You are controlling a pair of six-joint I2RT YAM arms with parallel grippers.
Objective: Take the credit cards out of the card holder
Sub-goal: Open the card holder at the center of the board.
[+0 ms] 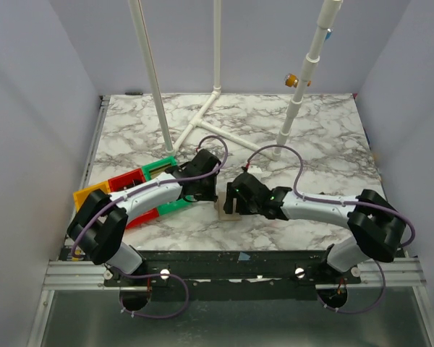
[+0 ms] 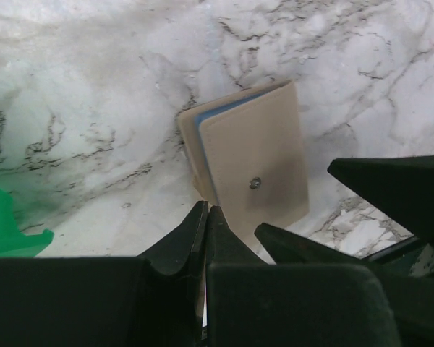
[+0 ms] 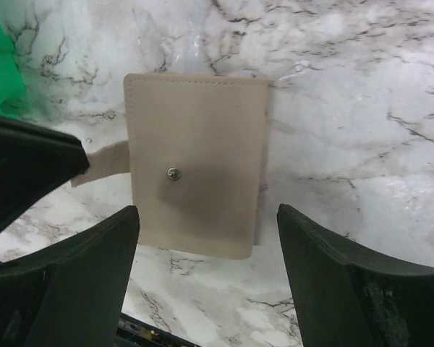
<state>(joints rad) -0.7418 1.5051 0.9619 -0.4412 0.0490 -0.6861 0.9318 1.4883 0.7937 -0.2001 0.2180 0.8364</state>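
The beige-tan card holder [image 3: 195, 159] lies flat on the marble, with a metal snap on its top face. It is also in the left wrist view [image 2: 257, 170] and the top view [image 1: 225, 212]. A pale blue card edge [image 2: 220, 114] peeks from its far end; the white card is hidden. My left gripper [image 2: 206, 211] [image 1: 213, 199] is shut at the holder's near edge, on its tan strap [image 3: 107, 161]. My right gripper [image 3: 206, 253] [image 1: 234, 202] is open and hovers just over the holder, one finger on each side.
Yellow [image 1: 90, 195], red [image 1: 126, 181] and green [image 1: 159, 168] bins sit in a row under the left arm, and the green one [image 3: 0, 65] is close to the holder. A white pipe frame [image 1: 202, 116] stands at the back. The table's front edge [image 3: 152, 329] is just in front of the holder.
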